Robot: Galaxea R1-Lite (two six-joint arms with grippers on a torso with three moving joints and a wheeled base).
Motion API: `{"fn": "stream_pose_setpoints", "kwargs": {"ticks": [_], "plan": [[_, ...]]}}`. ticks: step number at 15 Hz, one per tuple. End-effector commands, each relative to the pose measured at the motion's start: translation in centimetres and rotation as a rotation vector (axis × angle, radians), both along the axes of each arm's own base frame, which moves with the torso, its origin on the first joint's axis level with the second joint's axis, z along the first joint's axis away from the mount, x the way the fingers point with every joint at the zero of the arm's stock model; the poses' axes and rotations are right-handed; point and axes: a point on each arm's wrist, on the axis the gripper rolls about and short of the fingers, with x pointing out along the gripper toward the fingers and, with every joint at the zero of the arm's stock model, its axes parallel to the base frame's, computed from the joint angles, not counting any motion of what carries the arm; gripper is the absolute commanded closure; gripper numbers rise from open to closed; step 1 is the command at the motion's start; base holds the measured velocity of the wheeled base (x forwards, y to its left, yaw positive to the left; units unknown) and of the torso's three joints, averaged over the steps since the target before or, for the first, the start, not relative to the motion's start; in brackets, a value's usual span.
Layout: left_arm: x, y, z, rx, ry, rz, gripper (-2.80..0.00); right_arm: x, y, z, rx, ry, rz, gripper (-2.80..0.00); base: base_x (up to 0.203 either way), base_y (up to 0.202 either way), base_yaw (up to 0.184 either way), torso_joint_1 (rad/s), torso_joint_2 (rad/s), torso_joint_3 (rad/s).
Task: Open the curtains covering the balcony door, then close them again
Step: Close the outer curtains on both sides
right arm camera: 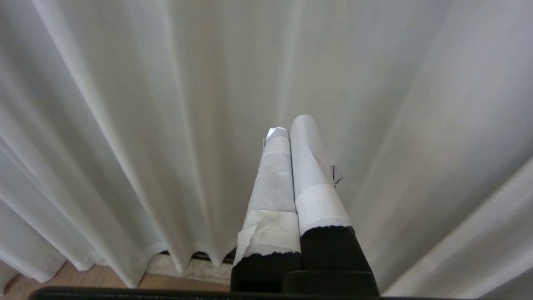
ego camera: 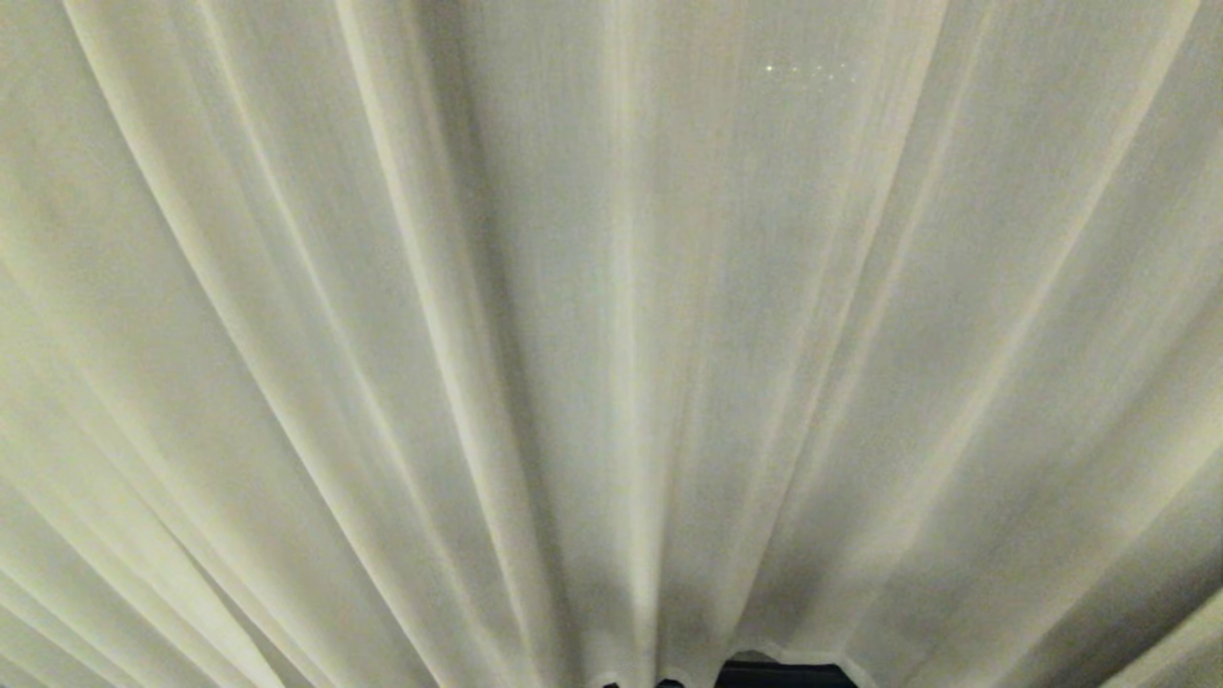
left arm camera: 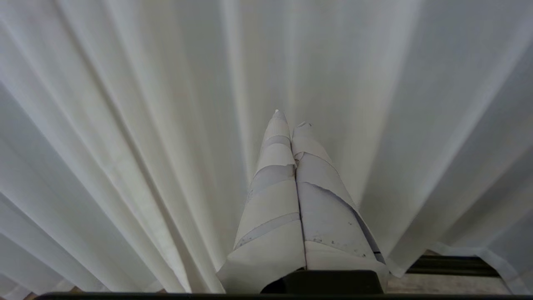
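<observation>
Here the thin off-white sheer curtains [ego camera: 611, 334] fill the head view from edge to edge, their vertical pleats fanning out from the lower centre of the frame toward the upper corners. A few tiny bright specks show through the cloth in the upper right. At the bottom centre, just under the scalloped hem, a small dark strip [ego camera: 779, 675] shows; what it belongs to cannot be told. The balcony door itself is hidden behind the fabric in every view.

In the left wrist view, the left claw [left arm camera: 290, 118], wrapped in pale tape, rises from the bottom centre of the frame with its two fingers pressed together and nothing between them. It points at the hanging cloth; whether the tips touch the fabric cannot be told. At the lower right, below the hem, a dark horizontal rail [left arm camera: 452, 266] lies along the floor.

In the right wrist view, the right claw [right arm camera: 290, 125], also taped white over black bases, has its fingers closed against each other and empty, pointing at the pleats. At the lower left of that frame, a patch of light brown wooden floor [right arm camera: 62, 279] shows beneath the hem.
</observation>
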Motion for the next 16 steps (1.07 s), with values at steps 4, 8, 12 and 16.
{"fn": "stream_pose_setpoints", "kwargs": {"ticks": [4,8,12,16], "plan": [[-0.01,0.00,0.00,-0.001,-0.002,0.001,0.00,0.00,0.00,0.00,-0.001,0.000,0.000,0.00,0.000,-0.197,-0.002,-0.002,0.00,0.003],[-0.01,0.00,0.00,-0.001,-0.002,0.001,0.00,0.01,0.00,0.00,-0.001,0.001,0.000,0.00,0.000,-0.192,0.001,0.003,0.00,0.002],[-0.01,0.00,0.00,0.000,-0.002,0.001,0.00,0.01,0.00,0.00,-0.001,0.001,0.000,0.00,0.000,-0.193,0.001,-0.001,0.00,0.003],[-0.01,0.00,0.00,0.000,-0.002,0.001,0.00,0.00,0.00,0.00,-0.001,0.000,0.000,0.00,0.000,-0.190,0.001,0.002,0.00,0.002]]}}
